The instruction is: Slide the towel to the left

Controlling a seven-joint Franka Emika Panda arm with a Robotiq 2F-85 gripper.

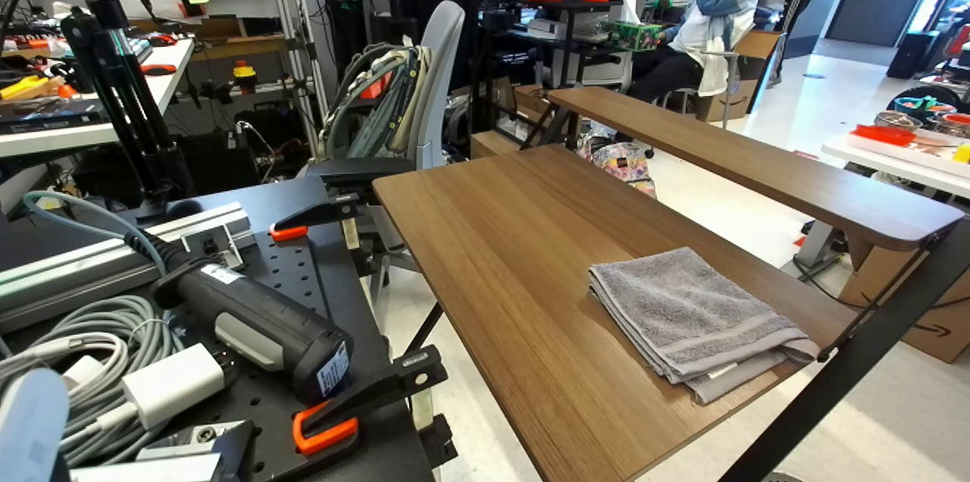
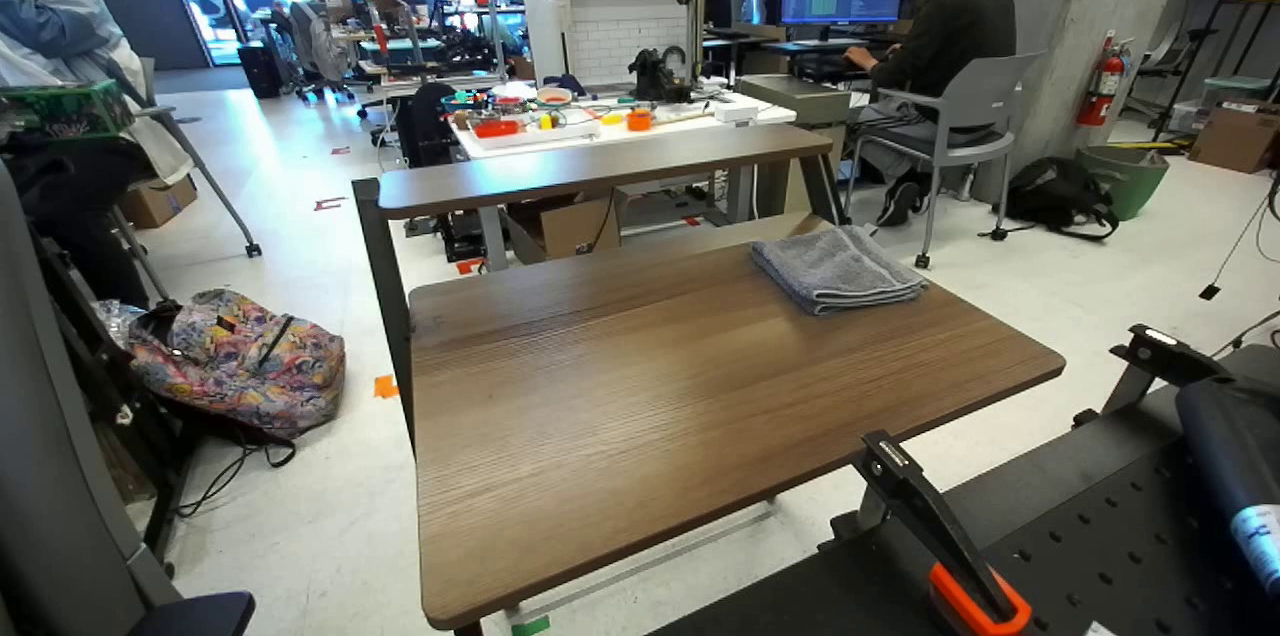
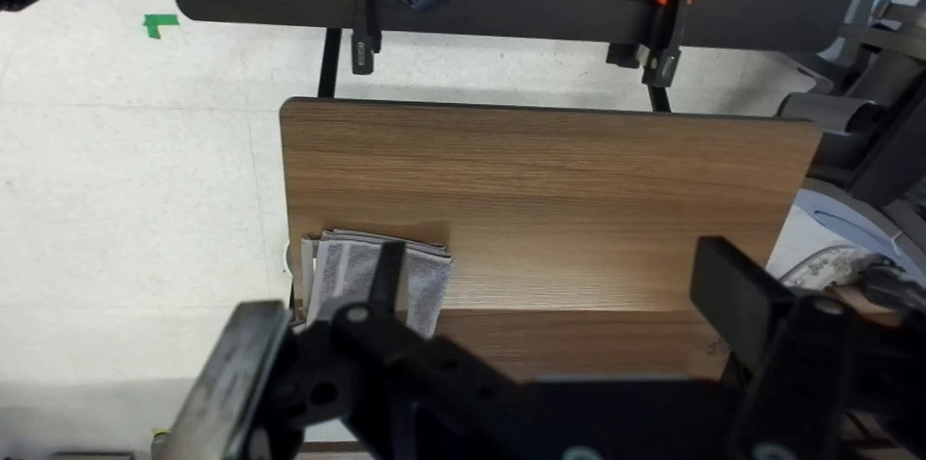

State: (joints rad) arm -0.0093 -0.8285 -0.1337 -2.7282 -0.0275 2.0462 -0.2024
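The towel is a grey folded cloth lying flat near one end of the brown wooden table; it shows in both exterior views (image 1: 693, 315) (image 2: 835, 268). In the wrist view the towel (image 3: 430, 279) lies at the lower left of the tabletop, partly hidden behind my left finger. My gripper (image 3: 553, 250) is wide open and empty, with bare tabletop showing between its fingers. It appears to be high above the table and apart from the towel. The gripper is not in view in either exterior view.
The wooden table (image 1: 523, 239) has a raised shelf (image 1: 727, 156) along one long side, with a dark leg (image 1: 856, 361) near the towel. A black bench (image 3: 564, 19) with orange-tipped clamps (image 3: 669, 19) runs along the opposite side, across a gap. An office chair (image 1: 436, 80) stands near the table.
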